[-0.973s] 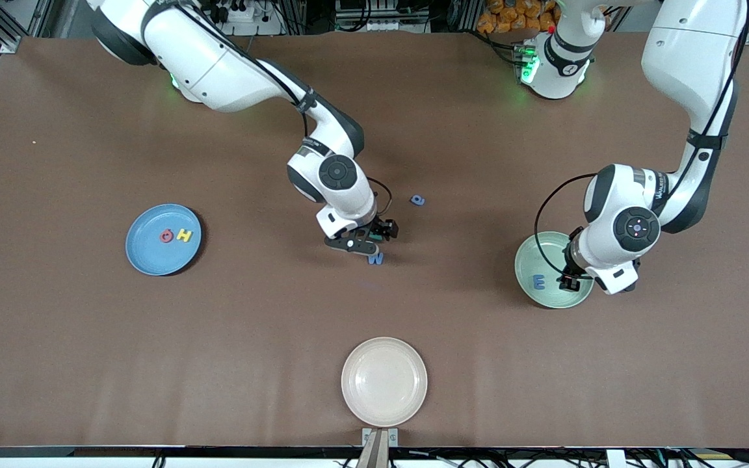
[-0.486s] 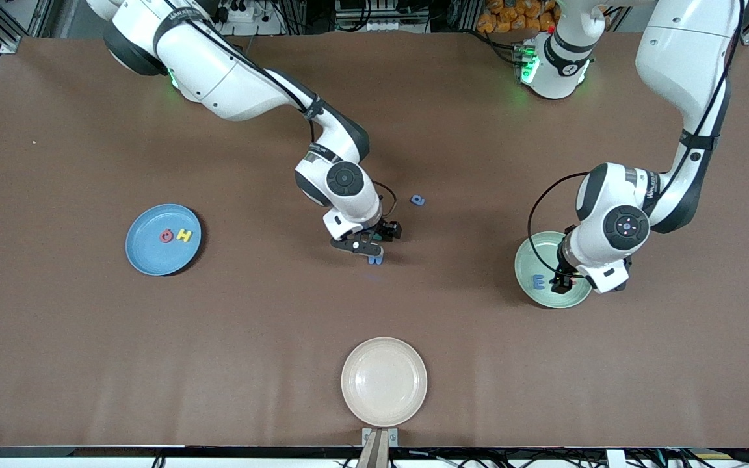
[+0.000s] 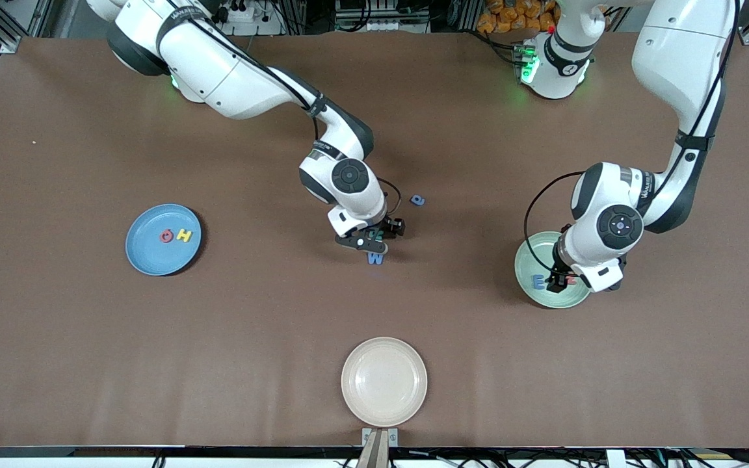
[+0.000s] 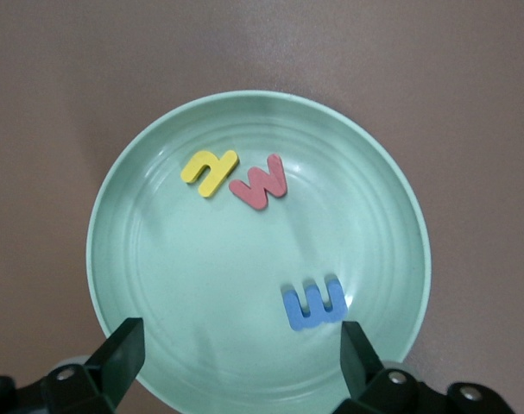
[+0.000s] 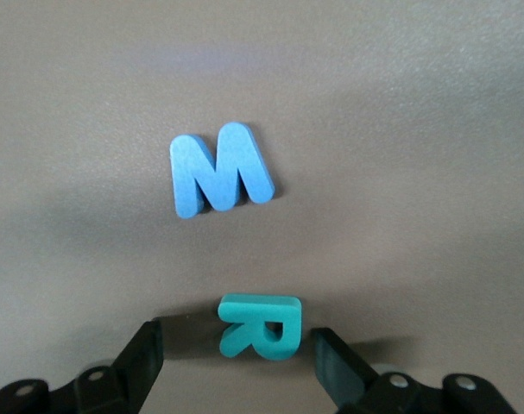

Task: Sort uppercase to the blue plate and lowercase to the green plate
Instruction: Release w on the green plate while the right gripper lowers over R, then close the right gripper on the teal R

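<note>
Currently my right gripper [image 5: 236, 349] straddles the teal R [image 5: 260, 325], fingers apart, untouching; blue W [image 5: 220, 169] at twelve o'clock. My left gripper [image 4: 240, 354] hangs wide over the green plate [image 4: 123, 259].

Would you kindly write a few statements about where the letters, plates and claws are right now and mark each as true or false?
1. The green plate holds three letters: a yellow y, a red m and a blue E. True.
2. The blue plate holds the teal R. False: it holds the red Q and the yellow H; the teal R lies on the table between the right claw's fingers.
3. The left claw is open over the green plate. True.
4. The beige plate holds the blue W. False: the blue W lies on the table beside the teal R.
</note>
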{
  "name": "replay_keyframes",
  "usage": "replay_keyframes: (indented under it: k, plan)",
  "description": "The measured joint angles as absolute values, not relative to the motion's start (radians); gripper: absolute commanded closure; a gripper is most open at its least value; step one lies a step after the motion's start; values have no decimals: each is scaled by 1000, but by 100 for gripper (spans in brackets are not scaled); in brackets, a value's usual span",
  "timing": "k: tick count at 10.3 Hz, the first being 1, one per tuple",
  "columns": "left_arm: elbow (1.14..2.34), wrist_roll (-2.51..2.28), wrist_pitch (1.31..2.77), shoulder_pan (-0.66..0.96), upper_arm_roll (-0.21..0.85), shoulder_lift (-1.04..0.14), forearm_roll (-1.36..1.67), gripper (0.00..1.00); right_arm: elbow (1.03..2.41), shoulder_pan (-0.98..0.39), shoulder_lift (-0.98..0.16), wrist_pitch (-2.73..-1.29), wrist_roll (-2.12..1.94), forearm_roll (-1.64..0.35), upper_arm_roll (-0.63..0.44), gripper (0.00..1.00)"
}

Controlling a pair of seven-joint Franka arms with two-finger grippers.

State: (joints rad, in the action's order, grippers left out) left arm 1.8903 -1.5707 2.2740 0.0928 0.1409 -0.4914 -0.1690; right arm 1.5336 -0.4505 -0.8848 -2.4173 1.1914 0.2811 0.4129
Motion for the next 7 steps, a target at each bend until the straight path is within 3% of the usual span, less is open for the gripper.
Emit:
replay_keyframes:
  k: [3, 7]
  plan:
    - [1890, -1571, 2274, 96, 141, -491, -169, 0, 1469, -450, -885, -2288, 1187, 286, 413, 23]
    - [1890, -1571, 2274, 107, 141, -491, -169, 0, 1457, -450, -886, -2283, 1187, 334, 411, 32]
